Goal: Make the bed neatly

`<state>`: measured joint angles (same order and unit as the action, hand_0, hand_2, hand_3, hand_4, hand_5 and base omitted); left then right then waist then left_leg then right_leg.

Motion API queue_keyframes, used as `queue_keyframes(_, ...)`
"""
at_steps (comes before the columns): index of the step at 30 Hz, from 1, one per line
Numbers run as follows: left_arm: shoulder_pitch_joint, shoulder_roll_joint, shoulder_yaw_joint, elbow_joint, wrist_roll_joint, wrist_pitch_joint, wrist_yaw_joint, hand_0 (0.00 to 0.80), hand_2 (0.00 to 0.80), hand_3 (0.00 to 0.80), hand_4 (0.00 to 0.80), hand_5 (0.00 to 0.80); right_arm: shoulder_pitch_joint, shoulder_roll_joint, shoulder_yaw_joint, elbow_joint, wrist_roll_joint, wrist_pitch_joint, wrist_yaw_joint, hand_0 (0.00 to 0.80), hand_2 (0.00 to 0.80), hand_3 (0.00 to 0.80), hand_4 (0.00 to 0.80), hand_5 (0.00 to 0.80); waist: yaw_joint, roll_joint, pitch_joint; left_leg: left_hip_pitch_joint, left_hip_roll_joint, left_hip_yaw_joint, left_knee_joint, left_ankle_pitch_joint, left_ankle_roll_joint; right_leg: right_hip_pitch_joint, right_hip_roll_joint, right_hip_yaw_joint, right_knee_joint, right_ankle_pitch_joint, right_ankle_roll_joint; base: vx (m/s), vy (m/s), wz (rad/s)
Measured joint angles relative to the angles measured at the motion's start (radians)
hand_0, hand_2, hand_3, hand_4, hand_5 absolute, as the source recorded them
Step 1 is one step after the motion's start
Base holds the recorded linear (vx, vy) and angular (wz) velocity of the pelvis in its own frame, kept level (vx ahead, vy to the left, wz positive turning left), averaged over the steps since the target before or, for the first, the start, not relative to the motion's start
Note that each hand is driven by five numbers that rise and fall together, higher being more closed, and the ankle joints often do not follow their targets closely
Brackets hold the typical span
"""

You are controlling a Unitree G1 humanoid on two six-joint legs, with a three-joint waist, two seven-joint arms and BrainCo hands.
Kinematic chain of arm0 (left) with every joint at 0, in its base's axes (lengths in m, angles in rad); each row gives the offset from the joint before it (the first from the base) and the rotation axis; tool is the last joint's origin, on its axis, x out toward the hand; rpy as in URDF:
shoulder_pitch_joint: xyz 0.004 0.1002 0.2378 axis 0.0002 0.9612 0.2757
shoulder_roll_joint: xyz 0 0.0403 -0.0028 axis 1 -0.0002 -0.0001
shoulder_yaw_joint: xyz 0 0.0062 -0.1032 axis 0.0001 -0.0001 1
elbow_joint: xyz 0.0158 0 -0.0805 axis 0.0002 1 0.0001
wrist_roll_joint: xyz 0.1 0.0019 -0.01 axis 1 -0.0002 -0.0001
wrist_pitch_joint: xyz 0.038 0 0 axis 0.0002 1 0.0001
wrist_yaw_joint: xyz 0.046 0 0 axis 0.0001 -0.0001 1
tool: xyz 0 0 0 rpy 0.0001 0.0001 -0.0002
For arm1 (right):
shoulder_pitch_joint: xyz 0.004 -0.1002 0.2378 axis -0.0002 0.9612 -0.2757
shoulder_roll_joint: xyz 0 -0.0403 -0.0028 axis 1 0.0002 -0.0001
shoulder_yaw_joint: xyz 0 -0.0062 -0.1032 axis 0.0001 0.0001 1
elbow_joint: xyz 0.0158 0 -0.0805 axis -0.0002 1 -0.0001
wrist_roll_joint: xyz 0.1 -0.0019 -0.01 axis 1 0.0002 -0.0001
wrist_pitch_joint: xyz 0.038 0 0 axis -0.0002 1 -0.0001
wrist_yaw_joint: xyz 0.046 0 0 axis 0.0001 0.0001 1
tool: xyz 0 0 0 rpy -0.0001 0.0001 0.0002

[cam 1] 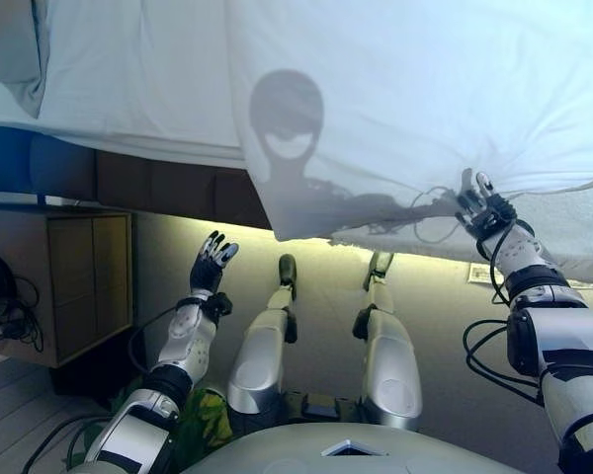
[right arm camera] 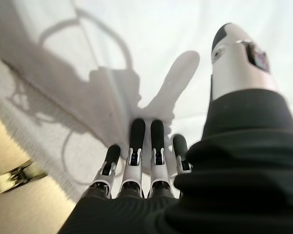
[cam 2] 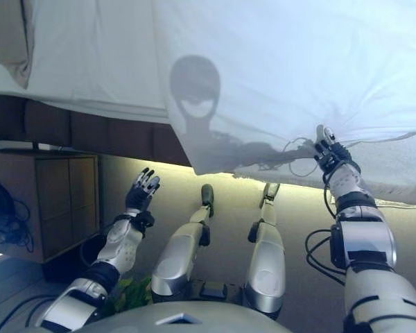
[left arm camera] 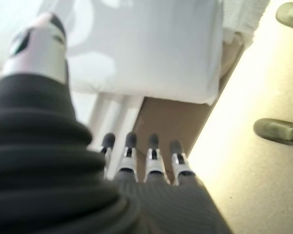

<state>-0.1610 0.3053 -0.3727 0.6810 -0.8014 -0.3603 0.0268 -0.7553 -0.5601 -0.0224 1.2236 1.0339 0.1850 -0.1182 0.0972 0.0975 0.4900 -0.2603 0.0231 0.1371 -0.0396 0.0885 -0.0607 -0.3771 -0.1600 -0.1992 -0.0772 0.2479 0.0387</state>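
The right hand [cam 2: 329,154] is pressing relaxed fingers [right arm camera: 136,141] against the hanging white sheet [cam 1: 405,109] edge to smooth it, while the left hand [cam 1: 210,263] is hovering below the bed [cam 1: 148,89], fingers spread and empty.

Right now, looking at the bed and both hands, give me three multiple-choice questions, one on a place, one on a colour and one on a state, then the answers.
1. Where is the right hand?
A. At the hanging edge of the duvet
B. On the wooden cabinet
C. Down on the floor

2. What colour is the duvet?
A. Blue
B. White
C. Brown

3. What state is the left hand in?
A. Shut on the duvet
C. Pressed flat on the cabinet
B. Open, holding nothing

Answers: 1 A, its fingers lie against the cloth at the duvet's lower edge. 2 B, the whole cover reads white over the dark bed frame. 3 B, its fingers are straight in the air, apart from the bed.
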Motion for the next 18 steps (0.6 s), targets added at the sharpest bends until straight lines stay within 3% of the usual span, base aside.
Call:
queue_keyframes(8,-0.01,0.026,-0.04,-0.056,0.0,0.001,0.026,0.0,0.0,0.0,0.0,0.0,-0.003,-0.002,0.0,0.042,0.022,0.088,-0.032,0.0,0.0,0.0,0.0,0.0,0.001,0.0,0.0,-0.051,-0.002,0.001,0.015,0.0,0.0,-0.048,-0.001,0.005,0.005,0.007,-0.003,0.001,-0.001,0.0)
queue_keyframes(18,-0.011,0.027,-0.048,-0.109,-0.006,0.005,0.084,0.0,0.0,0.0,0.0,0.0,-0.036,-0.003,0.008,0.039,0.081,0.095,0.001,0.0,0.0,0.0,0.0,0.0,0.001,0.006,0.004,-0.086,-0.004,0.018,0.024,0.001,0.002,-0.088,-0.001,0.025,0.004,0.022,-0.007,0.001,-0.006,-0.04)
